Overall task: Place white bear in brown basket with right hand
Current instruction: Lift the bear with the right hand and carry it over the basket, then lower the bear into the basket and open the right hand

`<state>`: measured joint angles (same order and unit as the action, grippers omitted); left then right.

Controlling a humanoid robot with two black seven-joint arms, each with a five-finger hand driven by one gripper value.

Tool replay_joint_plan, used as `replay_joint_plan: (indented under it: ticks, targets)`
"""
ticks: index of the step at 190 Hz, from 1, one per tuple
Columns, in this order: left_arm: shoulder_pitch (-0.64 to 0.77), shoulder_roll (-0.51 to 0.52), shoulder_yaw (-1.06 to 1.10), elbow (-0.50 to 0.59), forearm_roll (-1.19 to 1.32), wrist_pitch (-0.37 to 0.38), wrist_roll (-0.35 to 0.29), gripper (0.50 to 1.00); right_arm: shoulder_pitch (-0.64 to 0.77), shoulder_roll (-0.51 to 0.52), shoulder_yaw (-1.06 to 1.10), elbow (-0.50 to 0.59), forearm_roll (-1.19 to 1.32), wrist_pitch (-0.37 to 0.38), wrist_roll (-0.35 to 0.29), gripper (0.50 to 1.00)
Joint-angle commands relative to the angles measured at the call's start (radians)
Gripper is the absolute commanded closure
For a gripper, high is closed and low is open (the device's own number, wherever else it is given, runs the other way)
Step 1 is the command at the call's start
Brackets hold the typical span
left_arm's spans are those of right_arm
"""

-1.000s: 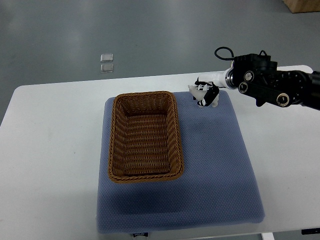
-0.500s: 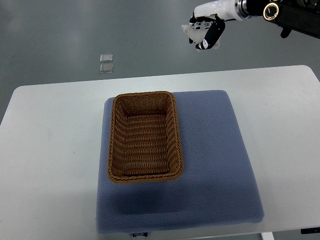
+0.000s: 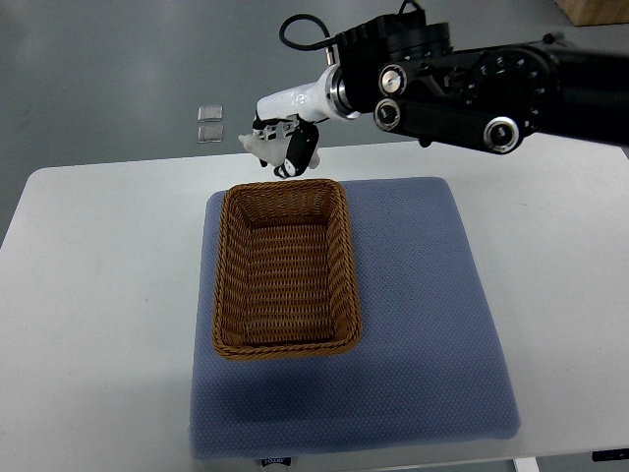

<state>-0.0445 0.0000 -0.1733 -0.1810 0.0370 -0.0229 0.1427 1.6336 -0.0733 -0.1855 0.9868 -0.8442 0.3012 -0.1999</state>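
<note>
Curled fingers (image 3: 295, 152) of the right hand (image 3: 283, 143) were wrapped about the small white plush bear (image 3: 263, 145), black fingertips folded under it and only a pale bit of the toy poking out on the side away from the arm. The bear sat inside that grip, held up in the air and touching nothing else. From where I stood, hand and toy hung just past the far rim of the brown woven wicker basket (image 3: 284, 268), over the edge rather than over the hollow. The white forearm ran back into the bulky black arm (image 3: 462, 79) reaching in from the right. The basket lay on a blue textured mat (image 3: 423, 315), and the mat on the white counter (image 3: 98, 295).

I judged the danger plain enough: let go there and the bear might strike the rim and tumble onto the counter behind. The grip also looked shallow, so a quick swing could shake the toy loose. No left hand was to be seen.
</note>
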Motion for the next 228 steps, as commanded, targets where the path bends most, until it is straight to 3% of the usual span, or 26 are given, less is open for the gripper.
replay_joint_plan:
  ticks: [1, 39, 157, 228]
  targets:
    - [0.0, 0.0, 0.0, 0.0, 0.0, 0.0, 0.0, 0.5, -0.063, 0.073, 0.0, -0.042, -0.003, -0.03, 0.0, 1.0]
    - [0.0, 0.0, 0.0, -0.002, 0.001, 0.0, 0.0, 0.5, -0.17, 0.073, 0.001, -0.123, -0.006, -0.099, 0.002, 1.0]
    - [0.0, 0.0, 0.0, 0.0, 0.001, 0.0, 0.0, 0.5, -0.316, 0.073, 0.014, -0.134, 0.022, -0.22, 0.042, 1.0]
    - [0.0, 0.0, 0.0, 0.0, 0.001, 0.0, 0.0, 0.5, -0.382, 0.073, 0.043, -0.12, 0.03, -0.229, 0.073, 1.0]
